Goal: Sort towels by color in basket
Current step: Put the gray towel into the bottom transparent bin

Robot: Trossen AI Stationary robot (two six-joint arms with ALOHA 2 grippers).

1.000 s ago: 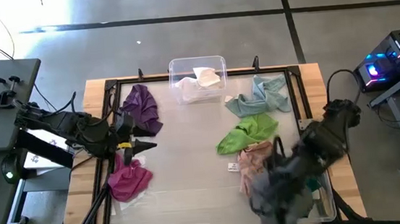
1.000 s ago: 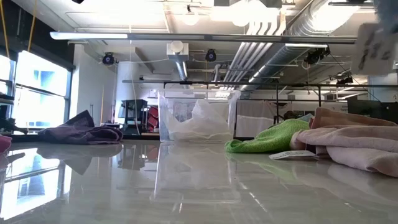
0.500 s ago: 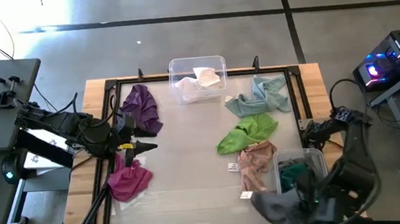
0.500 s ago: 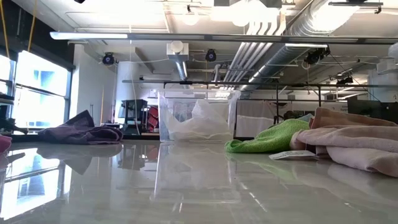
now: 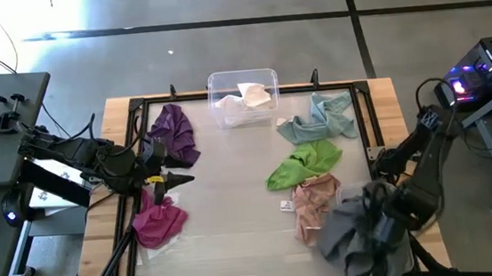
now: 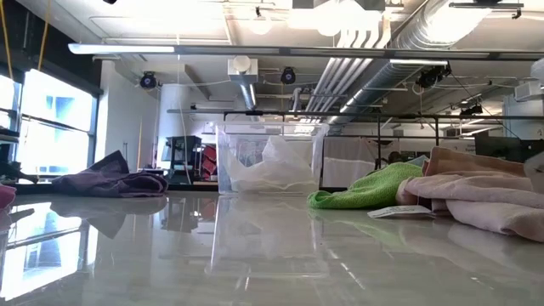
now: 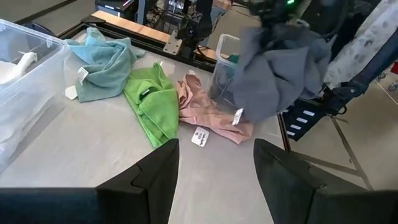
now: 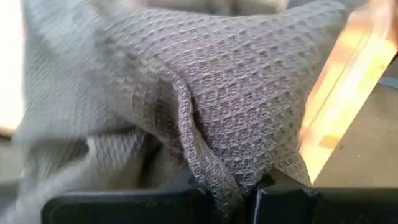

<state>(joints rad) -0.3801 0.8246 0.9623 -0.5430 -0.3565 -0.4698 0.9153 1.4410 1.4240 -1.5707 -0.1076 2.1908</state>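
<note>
My right gripper (image 7: 272, 11) is shut on a grey towel (image 5: 358, 235) near the table's near right corner, above a small clear bin (image 7: 222, 57). Loose on the table lie a pink towel (image 5: 314, 200), a lime green towel (image 5: 305, 162), a pale teal towel (image 5: 318, 119), a purple towel (image 5: 174, 132) and a magenta towel (image 5: 159, 220). White towels (image 5: 247, 102) lie in a clear bin (image 5: 241, 78) at the far edge. My left gripper (image 7: 214, 180) is open and waits at the left side, between the purple and magenta towels. A dark teal towel is hidden. My right gripper pinches a bunched fold of the grey towel (image 8: 217, 163) between its two fingers, several layers together. The fingers come from above, pointing down. The towel is lifted clear and hangs slack below the gripper (image 7: 280, 68), with its tag dangling at the lower edge.
A black frame (image 5: 224, 94) runs round the work surface. The grey towel covers the small bin at the near right. A loose tag (image 5: 286, 206) lies beside the pink towel. Bare surface stretches across the table's middle and near left.
My right arm has swung about at the near right corner with the grey towel hanging from it. Half a second ago the towel hung at the near edge and the small bin with a dark teal cloth showed; now the towel hangs over that bin.
</note>
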